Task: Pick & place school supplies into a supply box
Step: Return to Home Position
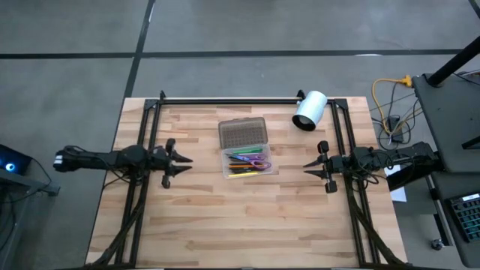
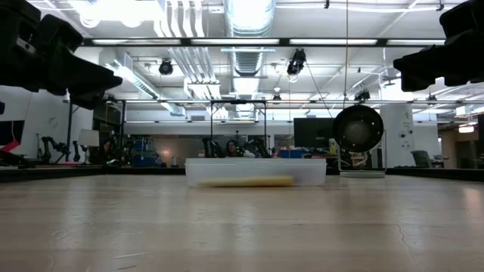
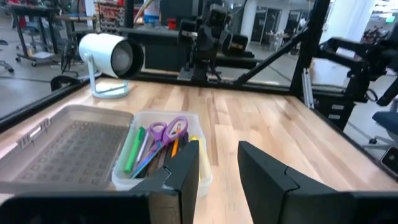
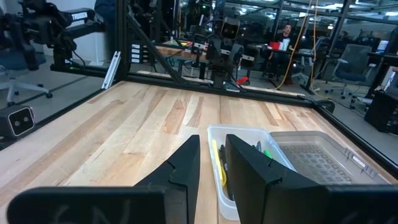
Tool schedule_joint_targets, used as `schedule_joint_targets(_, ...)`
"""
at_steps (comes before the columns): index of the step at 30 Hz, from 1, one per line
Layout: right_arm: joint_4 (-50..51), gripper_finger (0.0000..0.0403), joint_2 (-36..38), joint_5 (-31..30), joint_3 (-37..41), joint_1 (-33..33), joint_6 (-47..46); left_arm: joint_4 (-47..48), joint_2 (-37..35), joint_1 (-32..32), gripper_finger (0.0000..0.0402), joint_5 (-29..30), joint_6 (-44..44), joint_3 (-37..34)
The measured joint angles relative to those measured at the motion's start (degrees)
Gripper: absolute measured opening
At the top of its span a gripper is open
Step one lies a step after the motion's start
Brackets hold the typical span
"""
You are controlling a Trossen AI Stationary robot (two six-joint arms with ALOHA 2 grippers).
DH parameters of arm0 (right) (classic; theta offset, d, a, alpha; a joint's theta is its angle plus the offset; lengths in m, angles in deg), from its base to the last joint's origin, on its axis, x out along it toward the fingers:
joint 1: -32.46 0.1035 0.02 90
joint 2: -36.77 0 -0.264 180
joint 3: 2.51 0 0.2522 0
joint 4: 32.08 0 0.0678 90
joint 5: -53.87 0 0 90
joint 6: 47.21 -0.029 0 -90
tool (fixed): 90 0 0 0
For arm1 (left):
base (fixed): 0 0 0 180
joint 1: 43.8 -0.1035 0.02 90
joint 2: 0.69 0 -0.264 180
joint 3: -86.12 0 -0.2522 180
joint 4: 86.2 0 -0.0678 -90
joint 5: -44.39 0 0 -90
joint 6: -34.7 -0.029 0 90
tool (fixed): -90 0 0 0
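Observation:
The supply box [image 1: 245,150] sits at mid-table, its grey textured lid [image 1: 244,133] lying open on the far side. The clear tray [image 1: 248,162] holds the school supplies: green, yellow and orange pens [image 3: 132,149] and purple-handled scissors [image 3: 168,132]. In the low view the box [image 2: 255,172] shows a yellow pencil [image 2: 246,181] against its wall. My left gripper [image 1: 189,159] hovers left of the box, open by a narrow gap. My right gripper [image 1: 306,166] hovers right of it, also open by a narrow gap. Both point at the box and touch nothing.
A white cylinder [image 1: 310,110] sits sideways on a small stand near the far right corner, also seen in the left wrist view [image 3: 109,57]. A black frame [image 1: 232,100] runs along the far edge and both sides. Bare wood [image 1: 240,225] spreads on the near side of the box.

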Motion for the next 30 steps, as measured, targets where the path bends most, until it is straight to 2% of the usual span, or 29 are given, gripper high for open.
schedule_joint_targets(30,0.00,0.0068,0.00,0.00,0.00,0.00,0.00,0.08,14.88,0.00,0.0096,0.00,-0.04,0.00)
